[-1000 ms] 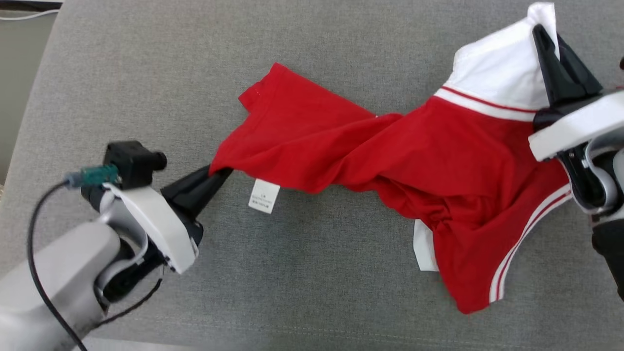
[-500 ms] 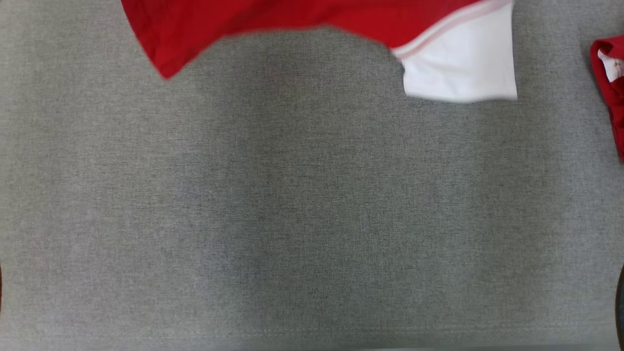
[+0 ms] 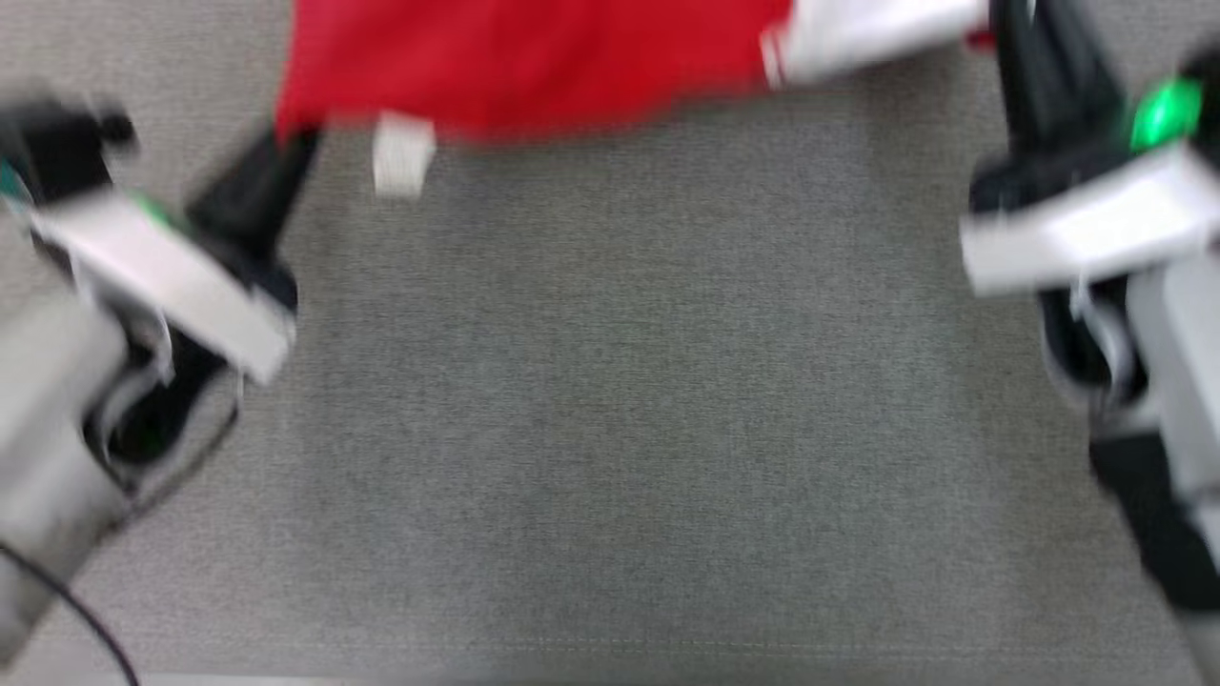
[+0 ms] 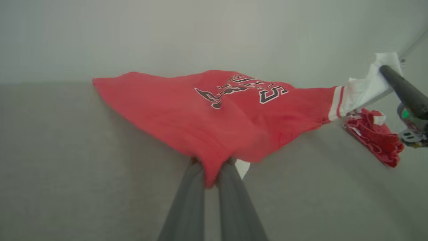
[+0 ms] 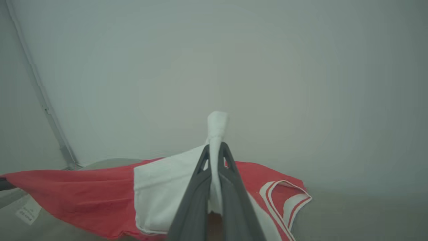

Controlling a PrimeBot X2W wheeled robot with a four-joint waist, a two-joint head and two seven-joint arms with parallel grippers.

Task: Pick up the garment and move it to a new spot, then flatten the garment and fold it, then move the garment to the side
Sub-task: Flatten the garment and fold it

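Overall, the head view is motion-blurred. The red garment spans the upper edge of the frame, stretched between the two grippers over a grey fabric surface.

- **Left gripper**, upper left of the head view: its dark fingers are pinched together on the garment's red corner. In the left wrist view the same fingers rise from the bottom centre with red cloth bunched between their tips, and a narrow gap shows between them below the cloth.
- **Right gripper**, upper right of the head view: it is clamped on the white sleeve. In the right wrist view a twist of white fabric stands above the closed fingertips.
- **Care label**: white, hanging from the red hem just beside the left gripper.
- **Lettering**: dark print on the garment's upper face, centre of the left wrist view.
- **Crumpled red cloth**: a separate piece lying on the surface at the right of the left wrist view, below the right gripper and apart from the held garment.
- **Green light**: on the right gripper's body.
- **Cable**: dark, trailing at the lower left.
- **Wall** and **metal strip**: the pale backdrop, with the strip at the left of the right wrist view.

Whether the garment's sagging middle touches the surface cannot be told.
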